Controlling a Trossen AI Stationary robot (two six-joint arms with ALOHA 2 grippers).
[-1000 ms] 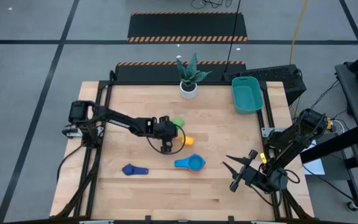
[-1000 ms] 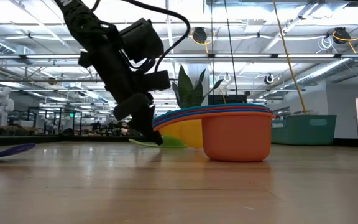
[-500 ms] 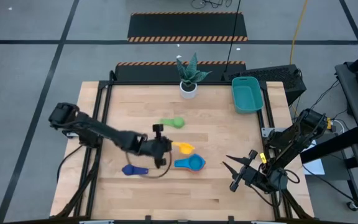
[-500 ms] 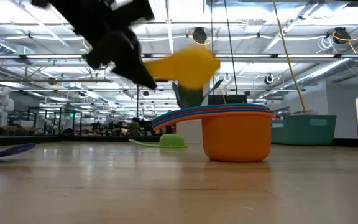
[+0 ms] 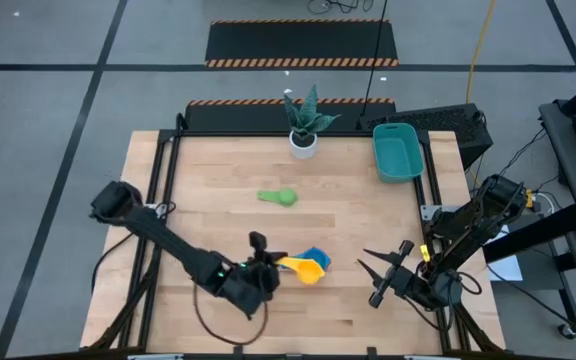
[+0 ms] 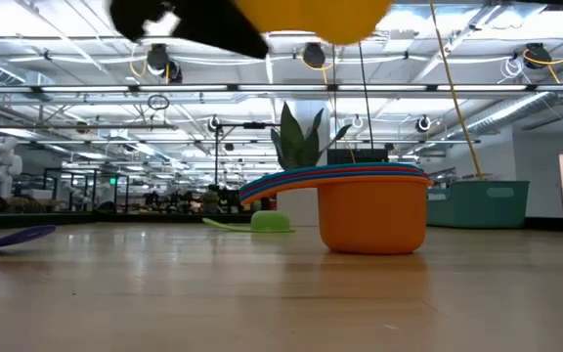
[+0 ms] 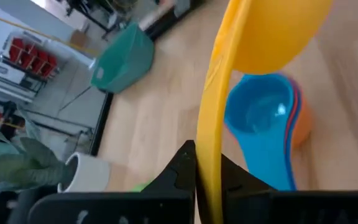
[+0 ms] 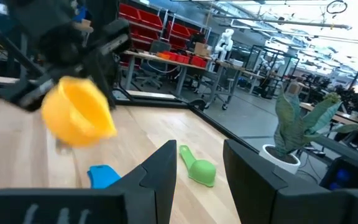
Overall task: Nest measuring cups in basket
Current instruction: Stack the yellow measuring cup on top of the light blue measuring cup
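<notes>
Yellow cup (image 7: 272,37) hangs by its handle in my closed left pincer (image 7: 207,168), just above the stacked cups (image 7: 260,124) below me, so I judge nesting is underway and next I must lower it squarely into them.

Wooden table (image 5: 348,210) on a dark frame, standing on a grey floor with dark lines. White pot (image 5: 303,143) with a spiky green plant (image 5: 308,108) sits at the table's far edge near the middle; two black mats with orange-striped edges (image 5: 301,43) lie on the floor beyond it, and a yellow cable (image 5: 480,40) runs down at far right. Low view shows a room behind with ceiling lights and a white figure (image 6: 3,161) at far left.
</notes>
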